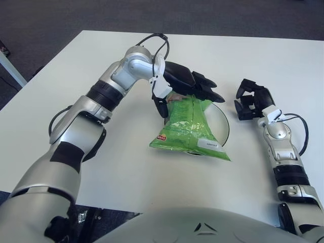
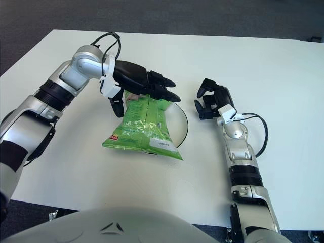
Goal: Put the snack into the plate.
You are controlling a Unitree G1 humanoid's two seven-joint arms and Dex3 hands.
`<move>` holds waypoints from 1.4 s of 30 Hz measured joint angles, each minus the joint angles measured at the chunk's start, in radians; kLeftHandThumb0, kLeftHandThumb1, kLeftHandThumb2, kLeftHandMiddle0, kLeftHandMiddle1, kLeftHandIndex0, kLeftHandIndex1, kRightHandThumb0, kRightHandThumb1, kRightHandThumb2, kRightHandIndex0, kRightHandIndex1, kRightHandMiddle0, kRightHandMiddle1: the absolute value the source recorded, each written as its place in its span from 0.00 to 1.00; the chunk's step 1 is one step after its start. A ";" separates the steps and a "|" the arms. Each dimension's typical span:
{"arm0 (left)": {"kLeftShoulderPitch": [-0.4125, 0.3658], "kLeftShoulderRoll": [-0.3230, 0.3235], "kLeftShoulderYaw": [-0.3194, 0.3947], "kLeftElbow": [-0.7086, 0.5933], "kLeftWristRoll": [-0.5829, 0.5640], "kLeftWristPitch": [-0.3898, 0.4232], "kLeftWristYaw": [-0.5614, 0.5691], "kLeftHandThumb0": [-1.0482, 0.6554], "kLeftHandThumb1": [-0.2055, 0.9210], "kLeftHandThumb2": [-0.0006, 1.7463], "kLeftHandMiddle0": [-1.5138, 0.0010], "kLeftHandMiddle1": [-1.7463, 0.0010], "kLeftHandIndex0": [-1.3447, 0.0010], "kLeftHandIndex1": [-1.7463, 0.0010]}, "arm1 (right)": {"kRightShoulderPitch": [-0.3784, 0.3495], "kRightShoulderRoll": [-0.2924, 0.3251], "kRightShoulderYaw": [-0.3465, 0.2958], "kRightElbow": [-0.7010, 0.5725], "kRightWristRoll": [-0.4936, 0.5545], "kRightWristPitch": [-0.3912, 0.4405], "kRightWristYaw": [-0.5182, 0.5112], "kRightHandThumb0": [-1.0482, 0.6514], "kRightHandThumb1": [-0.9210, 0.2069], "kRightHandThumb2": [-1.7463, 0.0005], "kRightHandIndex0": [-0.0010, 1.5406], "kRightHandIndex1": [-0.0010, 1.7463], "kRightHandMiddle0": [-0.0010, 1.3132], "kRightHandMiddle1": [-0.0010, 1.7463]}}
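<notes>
A green snack bag [image 1: 190,129] lies tilted across a dark-rimmed white plate [image 1: 224,124] in the middle of the table. Its lower end hangs over the plate's near rim onto the table. My left hand [image 1: 185,96] is at the bag's far top edge, with the black fingers [image 1: 207,91] reaching over it and the thumb on its left side, letting go of the top. My right hand [image 1: 250,101] shows just right of the plate with its fingers loosely bent, holding nothing.
The white table [image 1: 126,167] spreads wide on all sides of the plate. Its left edge runs diagonally at far left, with dark floor beyond. A cable loops over my left wrist [image 1: 152,43].
</notes>
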 measured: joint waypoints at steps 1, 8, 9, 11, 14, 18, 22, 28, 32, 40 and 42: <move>-0.001 -0.003 0.002 0.008 -0.001 -0.009 0.000 0.44 0.44 0.60 1.00 1.00 1.00 1.00 | 0.000 0.000 0.000 -0.001 0.002 0.003 0.001 0.32 0.59 0.20 0.89 1.00 0.51 1.00; 0.001 0.005 0.014 -0.050 0.100 -0.002 0.034 0.51 0.46 0.65 1.00 1.00 1.00 1.00 | 0.001 0.002 0.000 -0.009 0.004 0.013 0.002 0.32 0.58 0.21 0.89 1.00 0.50 1.00; 0.001 0.008 0.017 -0.062 0.123 -0.002 0.047 0.52 0.46 0.65 1.00 1.00 1.00 1.00 | 0.001 0.002 0.000 -0.010 0.003 0.015 0.002 0.32 0.58 0.21 0.89 1.00 0.50 1.00; 0.001 0.014 0.027 -0.079 0.165 -0.006 0.077 0.53 0.48 0.66 1.00 1.00 1.00 1.00 | 0.002 0.002 0.001 -0.011 0.000 0.019 0.001 0.32 0.58 0.21 0.89 1.00 0.50 1.00; 0.010 0.020 0.048 -0.103 0.200 -0.011 0.127 0.53 0.50 0.67 1.00 1.00 1.00 1.00 | 0.002 0.002 0.002 -0.014 -0.008 0.020 -0.005 0.32 0.58 0.21 0.89 1.00 0.50 1.00; 0.031 0.028 0.067 -0.139 0.226 -0.004 0.176 0.52 0.52 0.68 1.00 1.00 1.00 1.00 | 0.004 0.002 0.004 -0.022 -0.020 0.021 -0.019 0.32 0.58 0.21 0.88 1.00 0.50 1.00; 0.066 0.049 0.099 -0.180 0.276 0.000 0.244 0.47 0.59 0.63 1.00 1.00 1.00 1.00 | 0.004 0.002 0.007 -0.025 -0.021 0.033 -0.020 0.32 0.58 0.21 0.88 1.00 0.50 1.00; 0.092 0.088 0.138 -0.180 0.385 0.030 0.353 0.44 0.64 0.60 1.00 1.00 1.00 1.00 | 0.005 0.003 0.007 -0.026 -0.020 0.035 -0.024 0.31 0.60 0.19 0.88 1.00 0.52 1.00; 0.094 0.102 0.144 -0.171 0.467 0.065 0.411 0.44 0.64 0.59 1.00 1.00 1.00 1.00 | 0.006 0.003 0.007 -0.029 -0.020 0.035 -0.026 0.31 0.62 0.18 0.89 1.00 0.53 1.00; 0.064 0.153 0.149 -0.065 0.637 0.053 0.615 0.37 0.65 0.53 1.00 1.00 1.00 1.00 | 0.012 0.003 0.008 -0.048 -0.016 0.065 -0.016 0.32 0.60 0.20 0.88 1.00 0.51 1.00; 0.064 0.165 0.154 -0.061 0.658 0.067 0.653 0.36 0.65 0.53 1.00 1.00 1.00 1.00 | 0.015 0.003 0.008 -0.055 -0.016 0.074 -0.016 0.32 0.59 0.20 0.88 1.00 0.51 1.00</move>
